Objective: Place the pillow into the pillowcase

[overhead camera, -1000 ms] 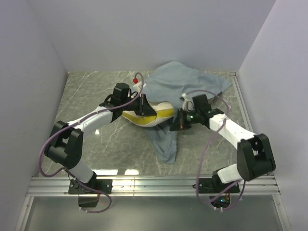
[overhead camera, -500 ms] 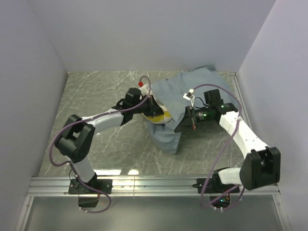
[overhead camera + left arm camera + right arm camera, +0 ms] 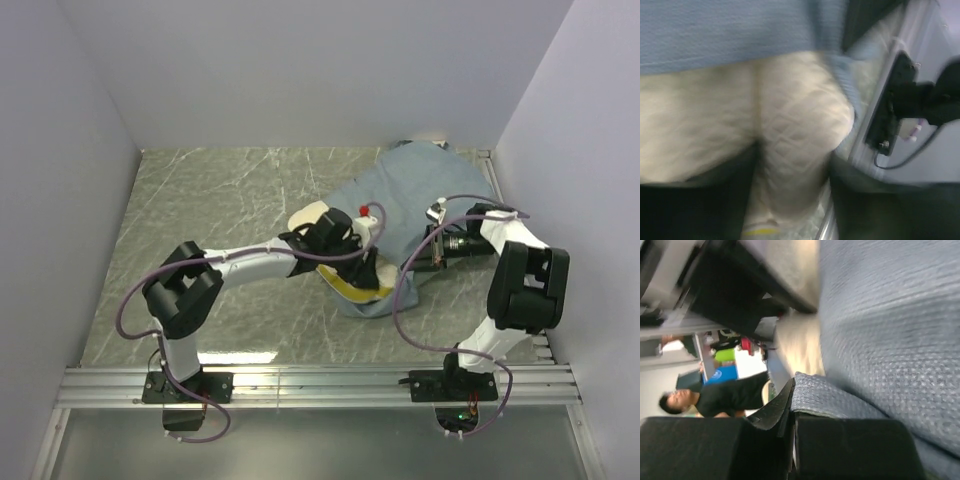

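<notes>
This looks like a robot lab. Plain white walls (image 3: 300, 70) box in a stone-look table (image 3: 200, 200). A left robot arm (image 3: 250, 263) and a right robot arm (image 3: 525, 285) with purple cables (image 3: 124, 312) are bolted to a metal rail (image 3: 320, 382) at its near edge. A person in a black shirt (image 3: 715, 395) is in the room beside it.

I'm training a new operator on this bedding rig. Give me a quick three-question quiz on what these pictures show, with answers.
1. True or false: the pillow is completely inside the pillowcase.
2. What is the right gripper clamped on? A) the pillow B) the pillowcase C) nothing
3. Fill in: the pillow's exposed side edge is ___.
Key: 1 false, its cream end and side edge stick out; 2 B; 3 yellow.
</notes>
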Tool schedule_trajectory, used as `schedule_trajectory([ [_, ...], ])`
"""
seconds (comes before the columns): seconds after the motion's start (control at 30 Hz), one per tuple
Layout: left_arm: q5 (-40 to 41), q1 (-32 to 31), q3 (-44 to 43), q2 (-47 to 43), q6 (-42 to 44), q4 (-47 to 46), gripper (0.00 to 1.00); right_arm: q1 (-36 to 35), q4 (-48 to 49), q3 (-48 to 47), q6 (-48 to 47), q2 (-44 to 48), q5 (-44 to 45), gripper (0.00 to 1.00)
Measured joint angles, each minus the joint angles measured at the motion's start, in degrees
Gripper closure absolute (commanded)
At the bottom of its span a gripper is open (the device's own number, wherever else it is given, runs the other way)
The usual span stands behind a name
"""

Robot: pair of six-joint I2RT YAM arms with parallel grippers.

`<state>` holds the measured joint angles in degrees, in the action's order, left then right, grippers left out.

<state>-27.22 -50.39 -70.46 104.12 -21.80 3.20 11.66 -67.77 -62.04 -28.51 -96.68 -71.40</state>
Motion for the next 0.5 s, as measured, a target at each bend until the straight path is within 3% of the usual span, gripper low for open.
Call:
schedule_trajectory([
  [0.03, -0.72, -1.03, 0.22, 0.07, 0.7, -0.26, 0.21, -0.07, 3.3, 1.53, 3.76, 1.55, 2.84, 1.0],
  [0.13, -4.09, -2.21, 2.05, -3.28, 2.21, -0.57, 0.25, -0.22, 12.31, 7.21, 14.21, 10.25, 14.12, 1.0],
  [0.2, -7.26, 0.52, 1.95, -6.14, 2.43, 0.85, 0.27, -0.26, 14.32, 7.72, 18.1, 14.38, 19.58, 1.0],
  [0.3, -10.29, 13.09, 1.51, -11.3, 3.93, 2.29, 0.25, -0.28, 17.25, 7.56, 22.05, 16.28, 25.99, 1.0],
  [0.4, -4.35, 26.84, -0.33, -12.87, 9.42, 3.72, 0.29, -1.27, 18.45, 7.56, 24.94, 13.73, 31.47, 1.0],
  [0.5, 0.76, 33.38, -3.15, -9.18, 16.5, 5.44, 0.37, -3.8, 19.63, 7.45, 26.69, 9.79, 35.39, 1.0],
])
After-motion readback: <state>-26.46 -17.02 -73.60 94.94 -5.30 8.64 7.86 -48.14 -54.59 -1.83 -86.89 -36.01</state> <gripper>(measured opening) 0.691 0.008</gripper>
